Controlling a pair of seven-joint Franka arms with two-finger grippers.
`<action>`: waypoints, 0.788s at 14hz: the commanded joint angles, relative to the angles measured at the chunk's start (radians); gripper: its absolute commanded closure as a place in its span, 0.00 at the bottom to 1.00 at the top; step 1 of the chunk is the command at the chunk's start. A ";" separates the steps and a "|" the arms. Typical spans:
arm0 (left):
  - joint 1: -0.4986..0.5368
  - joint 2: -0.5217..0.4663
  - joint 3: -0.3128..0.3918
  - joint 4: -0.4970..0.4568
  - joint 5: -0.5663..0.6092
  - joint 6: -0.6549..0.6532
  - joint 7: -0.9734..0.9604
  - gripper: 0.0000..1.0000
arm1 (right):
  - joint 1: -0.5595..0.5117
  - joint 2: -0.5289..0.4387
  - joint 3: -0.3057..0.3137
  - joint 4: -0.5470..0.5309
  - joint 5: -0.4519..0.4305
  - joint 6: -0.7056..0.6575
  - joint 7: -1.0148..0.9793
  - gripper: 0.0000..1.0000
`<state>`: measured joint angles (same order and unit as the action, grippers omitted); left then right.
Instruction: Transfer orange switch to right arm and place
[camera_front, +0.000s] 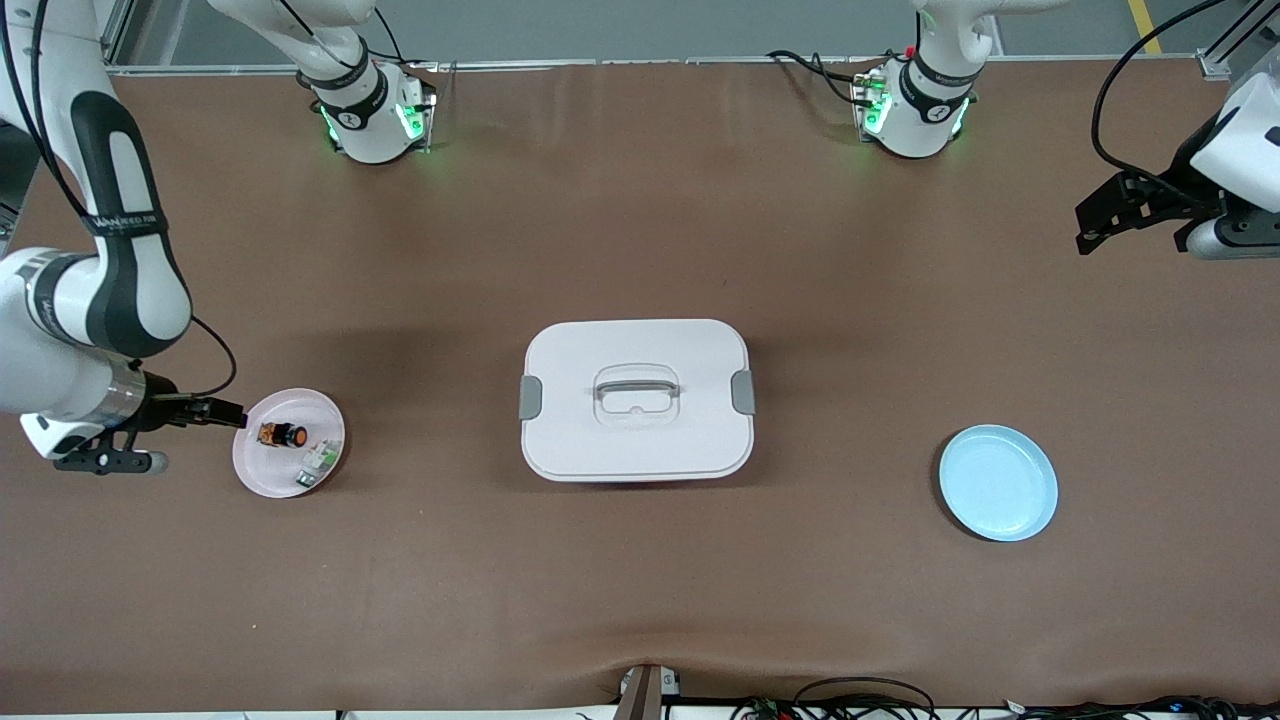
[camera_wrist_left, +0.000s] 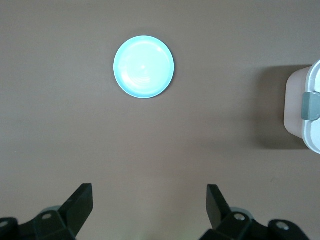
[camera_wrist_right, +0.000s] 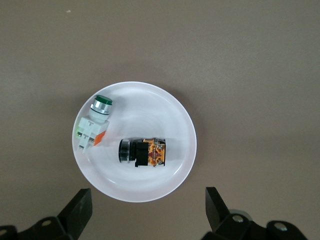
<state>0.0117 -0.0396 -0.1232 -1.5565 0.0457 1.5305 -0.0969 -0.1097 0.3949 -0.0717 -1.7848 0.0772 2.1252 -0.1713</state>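
1. The orange switch (camera_front: 281, 435) lies on its side in the pink plate (camera_front: 256, 471) at the right arm's end of the table; beside it in the same plate rests a green-and-white switch (camera_front: 318, 458)
2. The right gripper (camera_front: 232, 412) hangs at the plate's edge, fingers spread wide and holding nothing; in the right wrist view both fingertips (camera_wrist_right: 80, 207) stand well apart, with the plate between them and the switch (camera_wrist_right: 143, 152) not yet bracketed
3. The left gripper (camera_front: 1092, 226) is parked above the table's left-arm end, jaws wide open and empty; this arm waits
4. The white lidded container (camera_front: 636, 398) sits mid-table; the blue plate (camera_front: 998, 482) lies toward the left arm's end, bare
5. Risk, judged: the switch is small and rounded, so a closing pinch off its centre could roll it or skid it across the plate
6. Risk, judged: the green-and-white part (camera_wrist_right: 92, 124) lies close by; a wide descent could nudge or trap it instead
7. Only the right wrist view shows the switch's black body and cap direction; the left wrist and front views show the blue plate (camera_wrist_left: 144, 66) clear of the container (camera_wrist_left: 304, 111); only the front view relates both arms
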 joint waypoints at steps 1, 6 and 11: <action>-0.001 -0.028 0.002 -0.020 -0.006 -0.006 0.002 0.00 | 0.002 -0.080 0.009 -0.031 -0.019 -0.036 0.023 0.00; 0.001 -0.028 0.002 -0.022 -0.006 -0.006 0.002 0.00 | 0.004 -0.206 0.009 -0.024 -0.053 -0.083 0.023 0.00; 0.001 -0.034 0.004 -0.022 -0.007 -0.006 0.003 0.00 | 0.008 -0.248 0.012 0.184 -0.042 -0.405 0.027 0.00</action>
<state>0.0118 -0.0431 -0.1231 -1.5572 0.0457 1.5304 -0.0971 -0.1065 0.1502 -0.0626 -1.7066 0.0402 1.8440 -0.1664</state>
